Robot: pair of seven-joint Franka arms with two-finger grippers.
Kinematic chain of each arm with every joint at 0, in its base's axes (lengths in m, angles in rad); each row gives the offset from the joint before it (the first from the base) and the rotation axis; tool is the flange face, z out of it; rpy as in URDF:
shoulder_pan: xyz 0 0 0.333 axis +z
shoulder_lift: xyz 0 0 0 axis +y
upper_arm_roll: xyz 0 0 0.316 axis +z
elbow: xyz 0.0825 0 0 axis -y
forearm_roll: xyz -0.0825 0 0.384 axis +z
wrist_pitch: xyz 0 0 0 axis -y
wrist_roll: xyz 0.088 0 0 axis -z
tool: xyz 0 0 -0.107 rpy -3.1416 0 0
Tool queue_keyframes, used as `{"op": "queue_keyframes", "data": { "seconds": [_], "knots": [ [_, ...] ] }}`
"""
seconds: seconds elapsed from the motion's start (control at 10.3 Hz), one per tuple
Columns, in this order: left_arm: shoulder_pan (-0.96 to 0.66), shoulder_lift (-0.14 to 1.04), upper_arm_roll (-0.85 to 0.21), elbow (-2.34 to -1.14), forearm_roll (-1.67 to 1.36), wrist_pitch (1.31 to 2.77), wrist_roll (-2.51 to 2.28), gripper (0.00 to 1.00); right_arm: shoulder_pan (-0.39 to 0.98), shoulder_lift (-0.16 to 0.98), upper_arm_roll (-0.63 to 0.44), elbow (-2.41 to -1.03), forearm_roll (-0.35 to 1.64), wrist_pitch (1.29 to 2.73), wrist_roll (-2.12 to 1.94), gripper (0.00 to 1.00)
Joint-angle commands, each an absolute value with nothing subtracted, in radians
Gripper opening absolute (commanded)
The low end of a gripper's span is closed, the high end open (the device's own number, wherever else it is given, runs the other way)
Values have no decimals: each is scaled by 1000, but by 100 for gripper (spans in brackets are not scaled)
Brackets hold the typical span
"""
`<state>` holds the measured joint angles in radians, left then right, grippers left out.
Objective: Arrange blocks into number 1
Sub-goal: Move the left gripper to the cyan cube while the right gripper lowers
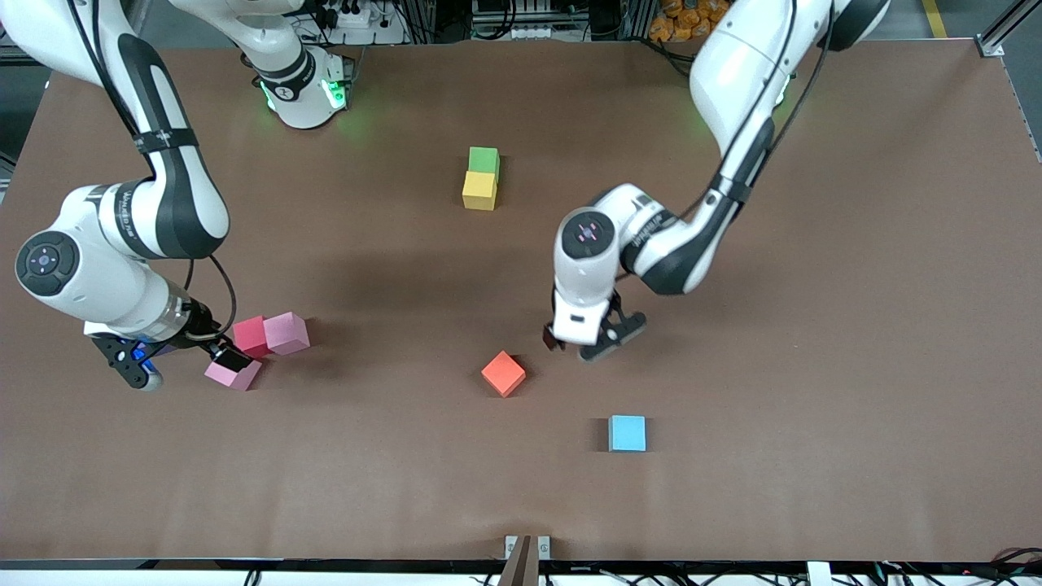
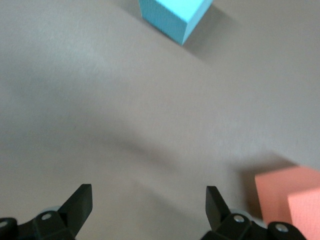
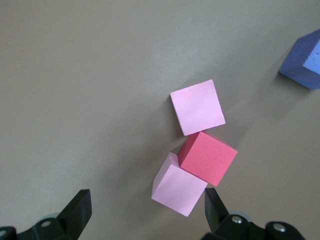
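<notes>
Blocks lie scattered across the brown table (image 1: pixel 814 244). Near the middle, toward the robots' bases, the green block (image 1: pixel 483 159) touches the yellow block (image 1: pixel 479 190), which is nearer the front camera. The orange block (image 1: pixel 503 373) sits alone, and the light blue block (image 1: pixel 628 433) lies nearer the camera still. Just beside the orange block, the left gripper (image 1: pixel 588 345) hangs low with fingers spread and nothing between them. Toward the right arm's end, the red block (image 1: pixel 250 336) touches two pink blocks (image 1: pixel 286 333) (image 1: pixel 233 374). The right gripper (image 1: pixel 175 362) hovers beside this cluster, fingers spread and empty. A purple block (image 3: pixel 304 61) shows in the right wrist view and partly, behind the right gripper, in the front view.
</notes>
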<state>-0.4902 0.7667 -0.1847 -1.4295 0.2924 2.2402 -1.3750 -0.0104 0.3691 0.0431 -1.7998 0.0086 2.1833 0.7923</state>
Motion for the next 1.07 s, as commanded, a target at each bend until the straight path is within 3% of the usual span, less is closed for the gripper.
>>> {"op": "queue_keyframes", "data": {
  "seconds": [0.0, 0.19, 0.58, 0.97],
  "knots": [
    [-512, 822, -128, -1350, 291, 2229, -1407, 100, -3, 425, 44, -1795, 20, 2195, 958, 100],
    [-493, 825, -89, -1348, 291, 2253, -1370, 100, 8, 428, 46, -1824, 20, 2207, 1038, 100],
    [-440, 839, -84, -1350, 275, 2330, -976, 100, 8, 400, 49, -2011, 69, 2443, 1129, 100],
    [-417, 883, -84, -1312, 250, 2373, -729, 100, 6, 391, 57, -2043, 71, 2404, 1134, 100]
  ]
}}
